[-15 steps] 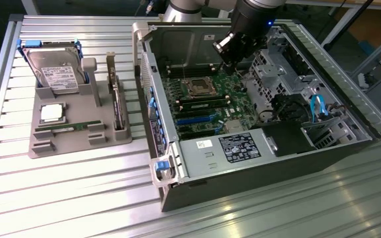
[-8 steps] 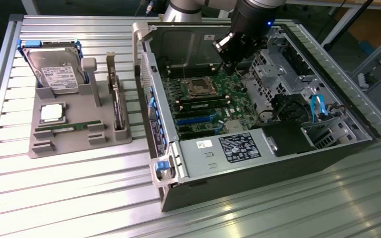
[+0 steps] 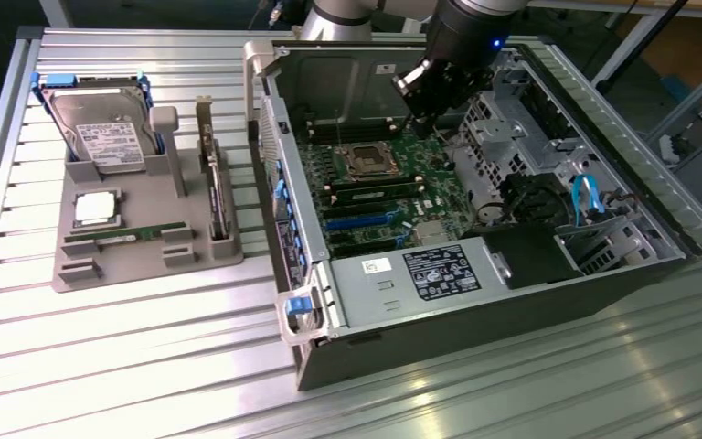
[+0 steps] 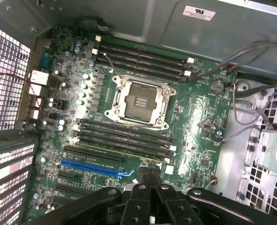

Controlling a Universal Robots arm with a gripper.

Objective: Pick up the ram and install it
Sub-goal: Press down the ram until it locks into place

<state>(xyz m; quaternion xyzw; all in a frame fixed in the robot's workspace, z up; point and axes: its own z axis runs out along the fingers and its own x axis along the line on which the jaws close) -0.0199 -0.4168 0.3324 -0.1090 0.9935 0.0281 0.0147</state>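
The ram (image 3: 125, 235), a narrow green stick, lies in the grey holder (image 3: 143, 265) at the exterior view's left, in front of the silver processor chip (image 3: 95, 208). My gripper (image 3: 430, 126) hangs inside the open computer case (image 3: 473, 302), far from the ram, over the back part of the green motherboard (image 3: 388, 197). In the wrist view the two dark fingers meet at the gripper (image 4: 150, 180), shut with nothing between them, above the motherboard (image 4: 199, 117) near the long black memory slots (image 4: 124, 138) beside the processor socket (image 4: 138, 101).
A hard drive (image 3: 101, 128) stands at the back of the holder and a dark expansion card (image 3: 213, 187) stands on edge at its side. Case walls, a drive cage (image 3: 510, 137) and loose cables (image 4: 250, 65) surround the motherboard. The slatted table (image 3: 120, 347) lies in front.
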